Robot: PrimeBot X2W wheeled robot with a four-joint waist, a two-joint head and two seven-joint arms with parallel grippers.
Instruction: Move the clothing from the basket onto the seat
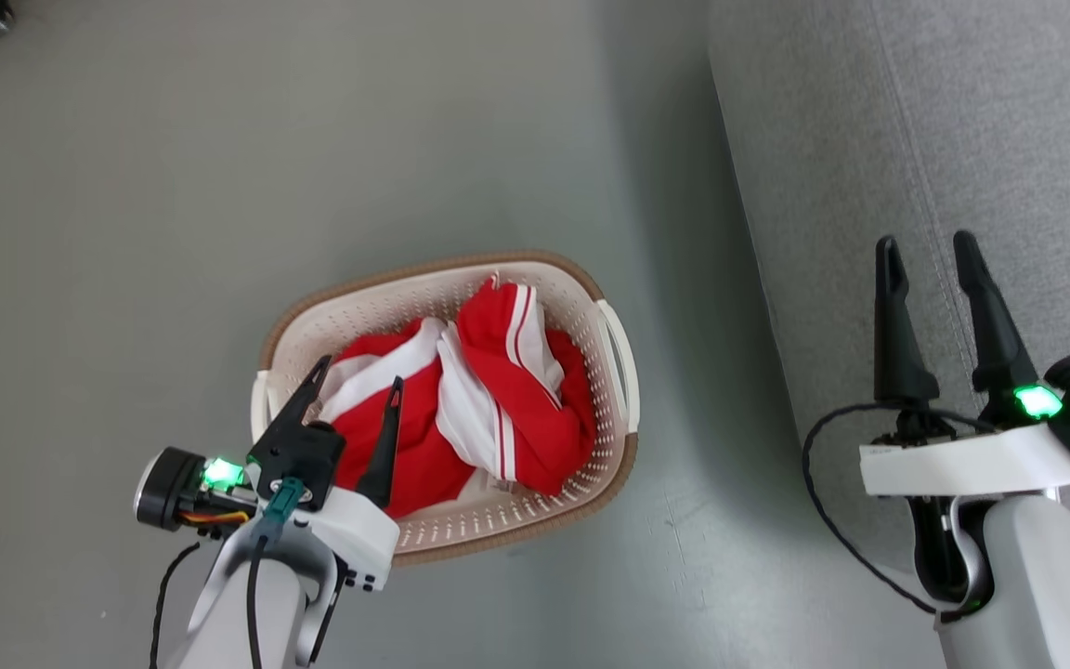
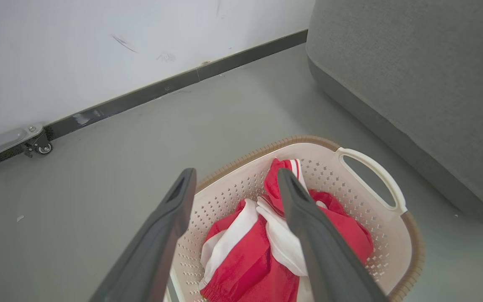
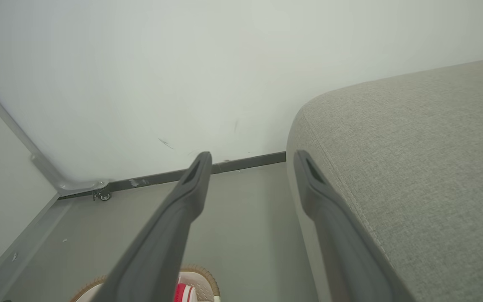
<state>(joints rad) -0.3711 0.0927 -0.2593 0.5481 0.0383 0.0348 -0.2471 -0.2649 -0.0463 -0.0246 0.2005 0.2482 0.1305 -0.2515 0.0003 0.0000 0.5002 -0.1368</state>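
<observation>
Red clothing (image 1: 489, 390) with white panels and stripes lies bunched in the cream basket (image 1: 611, 372), which stands on the grey floor. My left gripper (image 1: 360, 372) hovers open over the basket's near left corner, its fingers apart above the fabric and holding nothing. From the left wrist, the clothing (image 2: 245, 260) shows between the two dark fingers (image 2: 308, 226), inside the basket (image 2: 375, 176). The light grey seat (image 1: 916, 139) fills the right side. My right gripper (image 1: 927, 243) stands open and empty above the seat's front edge. The right wrist view shows the seat (image 3: 413, 167) and a sliver of the basket (image 3: 197, 285).
Bare grey floor (image 1: 219, 167) surrounds the basket, with a strip between it and the seat. A white wall (image 2: 99, 42) with a dark baseboard runs behind. A small caster (image 2: 42, 147) on a metal frame sits at the wall's foot.
</observation>
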